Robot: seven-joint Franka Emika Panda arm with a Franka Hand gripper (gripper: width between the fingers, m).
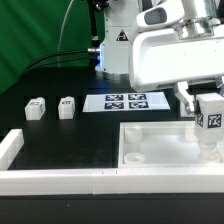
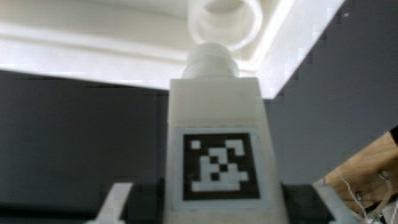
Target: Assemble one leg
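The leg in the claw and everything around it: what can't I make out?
Exterior view: the leg's tip blends into the white tray; contact unclear.
Wrist view: the gripper's fingers are cut off by the picture edge.
Exterior view: loose legs' tags too small to read.

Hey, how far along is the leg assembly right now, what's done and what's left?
Done: the gripper is shut on one leg, held upright over a corner of the white tray part on the exterior view's right. In hand: the wrist view shows the leg's tip lined up with a round socket. Left: seating it; whether it has entered cannot be told. The two other legs lie apart, untouched.
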